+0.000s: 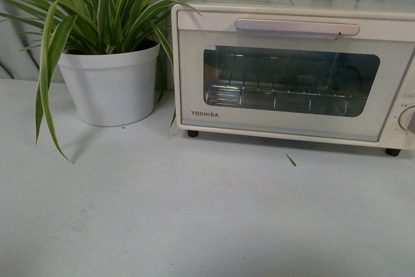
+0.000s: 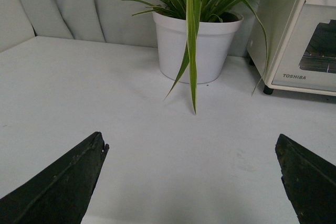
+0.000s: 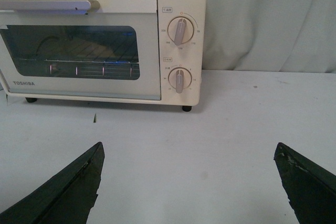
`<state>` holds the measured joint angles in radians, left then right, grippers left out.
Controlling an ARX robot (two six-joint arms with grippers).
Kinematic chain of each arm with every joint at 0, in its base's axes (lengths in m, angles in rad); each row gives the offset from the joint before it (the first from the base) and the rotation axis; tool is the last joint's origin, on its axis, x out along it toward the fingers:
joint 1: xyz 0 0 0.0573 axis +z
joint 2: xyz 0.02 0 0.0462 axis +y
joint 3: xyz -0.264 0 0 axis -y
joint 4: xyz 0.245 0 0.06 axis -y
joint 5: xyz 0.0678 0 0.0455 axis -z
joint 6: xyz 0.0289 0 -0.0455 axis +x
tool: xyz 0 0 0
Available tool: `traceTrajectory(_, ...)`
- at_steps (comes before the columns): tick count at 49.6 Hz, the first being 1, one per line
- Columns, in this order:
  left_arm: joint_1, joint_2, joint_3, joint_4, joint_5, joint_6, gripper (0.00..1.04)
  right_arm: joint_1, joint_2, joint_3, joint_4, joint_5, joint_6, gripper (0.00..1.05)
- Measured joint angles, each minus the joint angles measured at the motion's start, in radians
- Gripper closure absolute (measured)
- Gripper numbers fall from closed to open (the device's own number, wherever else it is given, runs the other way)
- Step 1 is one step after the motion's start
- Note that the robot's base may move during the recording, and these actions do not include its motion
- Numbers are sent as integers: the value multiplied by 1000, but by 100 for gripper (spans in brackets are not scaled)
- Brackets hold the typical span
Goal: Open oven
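So far nothing is done: the oven's (image 1: 293,72) door (image 1: 194,82) is shut and its bar handle (image 1: 297,27) untouched. A potted plant (image 1: 110,85) stands at the bench's (image 1: 194,212) back left, with the oven just beside it along the back edge. The left end effector (image 2: 191,145) hangs wide open and empty, facing the plant. The right end effector (image 3: 189,150), equally open and empty, faces the oven's door and dials (image 3: 180,31), well apart.

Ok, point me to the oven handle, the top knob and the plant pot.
oven handle (image 1: 297,27), front view, middle of the bar.
top knob (image 3: 180,30), right wrist view, centre of the dial.
pot (image 1: 110,85), front view, front wall.
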<state>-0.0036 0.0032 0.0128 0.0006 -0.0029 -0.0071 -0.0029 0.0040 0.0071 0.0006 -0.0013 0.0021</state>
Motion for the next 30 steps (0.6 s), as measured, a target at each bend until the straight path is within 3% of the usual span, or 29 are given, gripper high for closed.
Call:
traceTrajectory(2, -4, 4, 1, -6, -15, -10, 6, 0, 0, 0, 0, 0, 0, 9)
traceTrajectory(5, -55, 72, 31, -89, -133, -113, 6, 0, 0, 0, 0, 0, 0, 9)
traceTrajectory(10, -111, 213, 61, -62, -110, -294, 6, 0, 0, 0, 0, 0, 0, 9)
traceTrajectory(20, -310, 793, 230, 286, -16, -676, 6, 0, 0, 0, 0, 0, 0, 9)
traceTrajectory(30, -453, 1270, 430, 480, 0, -843, 6, 0, 0, 0, 0, 0, 0, 9)
